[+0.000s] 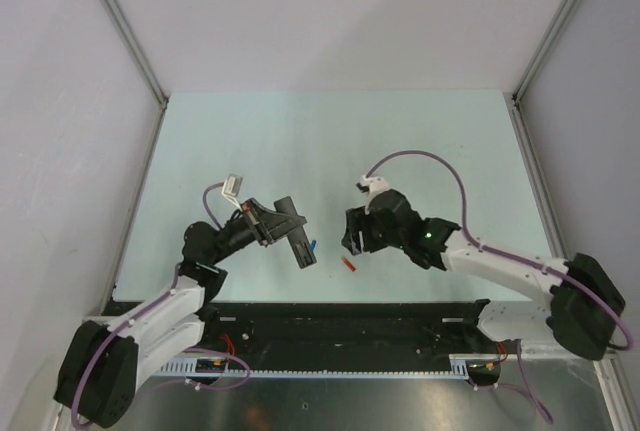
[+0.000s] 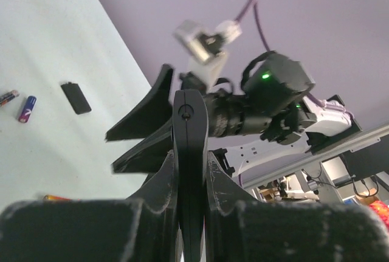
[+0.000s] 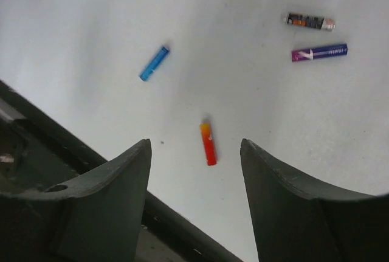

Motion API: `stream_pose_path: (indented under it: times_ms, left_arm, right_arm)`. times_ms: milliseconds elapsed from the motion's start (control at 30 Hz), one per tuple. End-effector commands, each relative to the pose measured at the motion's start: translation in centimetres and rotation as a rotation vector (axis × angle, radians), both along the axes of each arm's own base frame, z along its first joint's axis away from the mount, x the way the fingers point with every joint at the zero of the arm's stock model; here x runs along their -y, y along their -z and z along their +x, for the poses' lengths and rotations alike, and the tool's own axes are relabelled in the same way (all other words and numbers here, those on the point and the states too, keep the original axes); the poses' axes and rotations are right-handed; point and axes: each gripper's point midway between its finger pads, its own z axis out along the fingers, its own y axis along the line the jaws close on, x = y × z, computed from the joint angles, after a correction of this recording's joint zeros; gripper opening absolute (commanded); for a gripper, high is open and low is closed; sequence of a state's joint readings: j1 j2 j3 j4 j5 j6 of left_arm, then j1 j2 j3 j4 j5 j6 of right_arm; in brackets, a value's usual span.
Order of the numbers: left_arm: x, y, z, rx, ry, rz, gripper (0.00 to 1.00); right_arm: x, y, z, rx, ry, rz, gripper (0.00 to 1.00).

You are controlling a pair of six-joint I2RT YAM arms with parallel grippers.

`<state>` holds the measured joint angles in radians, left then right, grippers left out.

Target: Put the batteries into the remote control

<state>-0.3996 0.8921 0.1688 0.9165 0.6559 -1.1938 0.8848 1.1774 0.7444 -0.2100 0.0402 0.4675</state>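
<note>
Field note: right claw (image 3: 194, 145) with jaws apart above the white desk (image 3: 91, 19). The small red-orange cylindrical battery (image 3: 208, 143) lies flat between its fingertips, long axis pointing away from the claw. This arm is nearer. The left claw (image 2: 190, 177) is clamped on the slim black plastic remote (image 2: 190, 122), apparently edge-up.

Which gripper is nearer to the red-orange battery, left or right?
Right. The right gripper hangs open just over the red-orange battery; the left gripper, shut on the remote, sits farther off to its left.
</note>
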Motion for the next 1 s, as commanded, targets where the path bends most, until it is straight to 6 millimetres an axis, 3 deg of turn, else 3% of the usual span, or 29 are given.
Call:
stream_pose_path:
  times_ms: [0,200,333,600,833,900,967]
  left_arm:
    - [-0.8,-2.2,-0.8,0.136,-0.041,-0.04,0.0]
    - [-1.2,-1.3,-1.5,0.104,-0.034,-0.046,0.0]
    - [-1.2,-1.1,-1.8,0.105,-0.019,-0.043,0.0]
    - [-1.4,-1.2,-2.3,0.114,-0.016,-0.053,0.0]
    - [-1.5,-1.4,-2.5,0.114,-0.01,-0.06,0.0]
    - [-1.5,-1.5,-2.6,0.117,-0.011,-0.065,0.0]
    - [-1.7,-1.5,-2.6,0.117,-0.018,-0.069,0.0]
  right_arm:
    - [0.5,2.8,-0.2,0.004,-0.012,-0.182,0.64]
    - [-0.3,6.4,-1.1,-0.031,-0.028,-0.275,0.59]
    - [-2.0,6.8,-1.5,-0.025,-0.069,-0.254,0.59]
    - [-2.1,9.0,-1.3,-0.04,-0.085,-0.351,0.61]
    - [-2.1,9.1,-0.8,-0.023,-0.081,-0.376,0.58]
    - [-2.4,8.2,-0.4,-0.013,-0.054,-0.346,0.6]
    - [-3.5,6.0,0.4,0.008,-0.017,-0.28,0.62]
